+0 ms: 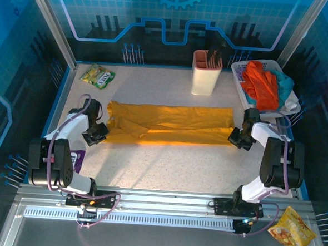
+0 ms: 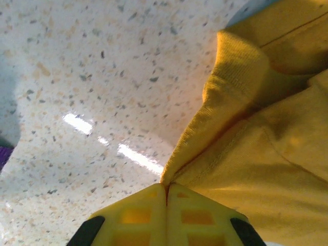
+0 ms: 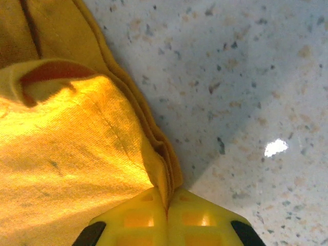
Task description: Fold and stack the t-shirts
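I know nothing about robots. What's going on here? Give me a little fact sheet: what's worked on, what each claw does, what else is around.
being worked on: mustard-yellow t-shirt, lying as a long strip across the table
left gripper: shut on the shirt's left end
right gripper: shut on the shirt's right end
waiting: orange-red garments and a teal garment in the white basket
also around: beige holder, green snack packet, orange snack bag
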### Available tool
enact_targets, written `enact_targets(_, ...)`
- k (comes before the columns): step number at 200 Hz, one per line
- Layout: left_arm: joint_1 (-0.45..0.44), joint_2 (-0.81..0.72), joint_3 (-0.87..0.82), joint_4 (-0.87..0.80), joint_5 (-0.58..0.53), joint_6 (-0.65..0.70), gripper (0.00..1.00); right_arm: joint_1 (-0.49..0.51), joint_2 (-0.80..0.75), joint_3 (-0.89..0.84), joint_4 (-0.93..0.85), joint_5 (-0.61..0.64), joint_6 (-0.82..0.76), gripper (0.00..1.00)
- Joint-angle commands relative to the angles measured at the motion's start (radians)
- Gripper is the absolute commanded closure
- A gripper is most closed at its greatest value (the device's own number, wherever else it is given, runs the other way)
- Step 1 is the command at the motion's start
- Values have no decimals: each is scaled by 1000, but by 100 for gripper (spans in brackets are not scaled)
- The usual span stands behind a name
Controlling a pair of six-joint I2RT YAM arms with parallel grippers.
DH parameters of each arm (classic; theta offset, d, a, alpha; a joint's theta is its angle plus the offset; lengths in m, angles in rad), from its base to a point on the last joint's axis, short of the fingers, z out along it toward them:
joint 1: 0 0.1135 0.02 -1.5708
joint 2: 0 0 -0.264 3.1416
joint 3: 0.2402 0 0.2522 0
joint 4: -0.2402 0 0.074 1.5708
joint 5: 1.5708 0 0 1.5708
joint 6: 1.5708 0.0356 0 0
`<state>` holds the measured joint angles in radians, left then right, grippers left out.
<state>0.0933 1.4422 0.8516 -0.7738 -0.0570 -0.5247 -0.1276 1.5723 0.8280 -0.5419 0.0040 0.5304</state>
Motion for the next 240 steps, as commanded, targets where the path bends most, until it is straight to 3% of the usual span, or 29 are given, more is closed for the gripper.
enact_targets(1, -13, 4, -6, -51, -52, -5, 100, -17, -27, -36, -46, -7, -9, 92)
enact_targets(10, -25, 9, 2, -58, -73, -1, 98, -17, -32, -42, -40, -21, -13, 89)
enact_targets(38, -47, 37, 19, -79, -104, 8, 77, -16, -58, -47, -35, -49, -28, 75)
enact_targets(56, -75, 68, 44, -110, -138, 13, 65, -16, -88, -52, -35, -54, -30, 57)
enact_targets(79, -88, 74, 63, -131, -141, 18, 58, -11, -139, -67, -21, -59, -27, 45)
enact_targets(109, -89, 0, 79, -102, -49, 11, 54, 0, -190, -65, -27, -72, -24, 28)
enact_targets(148, -89, -86, 66, 39, 283, -56, 52, 8, -245, -64, -30, -73, -23, 12)
enact_targets(163, -96, -107, 23, 142, 379, -131, 51, 9, -248, -68, -18, -80, -17, 10)
enact_targets(184, -117, -115, -43, 287, 426, -244, 51, 17, -245, -83, 12, -79, 3, 10)
enact_targets(240, -150, -28, -137, 521, 434, -365, 51, 36, -227, -75, 30, -86, 19, 10)
